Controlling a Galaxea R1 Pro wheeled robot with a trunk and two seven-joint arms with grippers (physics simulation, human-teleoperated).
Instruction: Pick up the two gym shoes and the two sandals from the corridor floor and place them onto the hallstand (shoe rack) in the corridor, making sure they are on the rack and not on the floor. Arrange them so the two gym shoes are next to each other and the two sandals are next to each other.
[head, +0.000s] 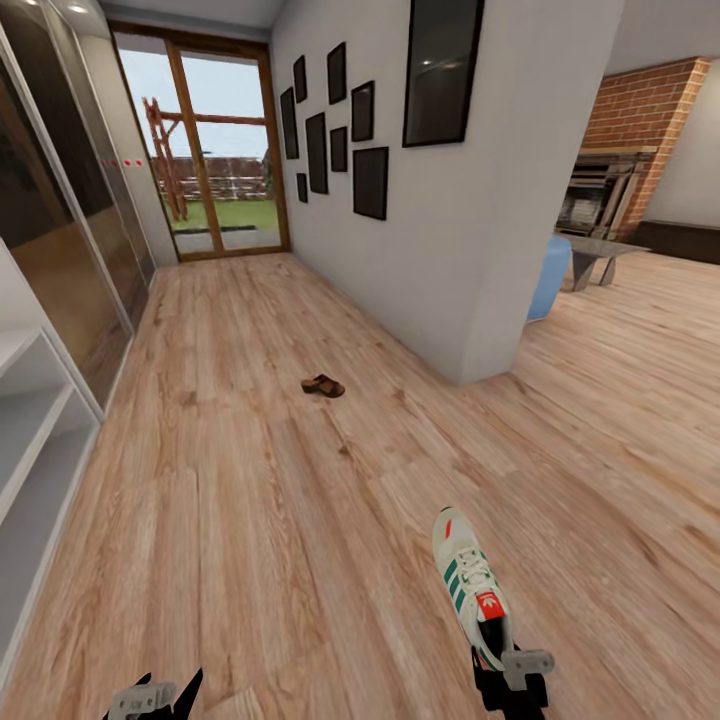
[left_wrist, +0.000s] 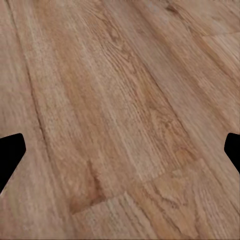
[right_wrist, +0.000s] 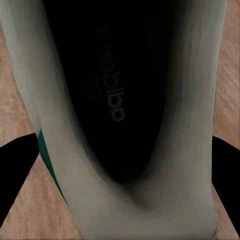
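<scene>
One gym shoe (head: 468, 578), white with green stripes and a red toe patch, points away from me at the lower right of the head view. My right gripper (head: 508, 672) is at its heel, and in the right wrist view the two black fingers (right_wrist: 17, 170) press against both sides of the shoe's heel (right_wrist: 125, 200), shut on it. A single brown sandal (head: 323, 385) lies on the corridor floor (head: 250, 480) further ahead. My left gripper (head: 160, 695) hangs open over bare planks (left_wrist: 120, 125), holding nothing. The other shoe and other sandal are out of view.
A white open-shelf unit (head: 30, 430) runs along the left edge, with glass-fronted wardrobes (head: 60, 230) behind it. A grey wall with black frames (head: 400, 200) ends in a rounded corner on the right. Glass doors (head: 215, 150) close the corridor's far end.
</scene>
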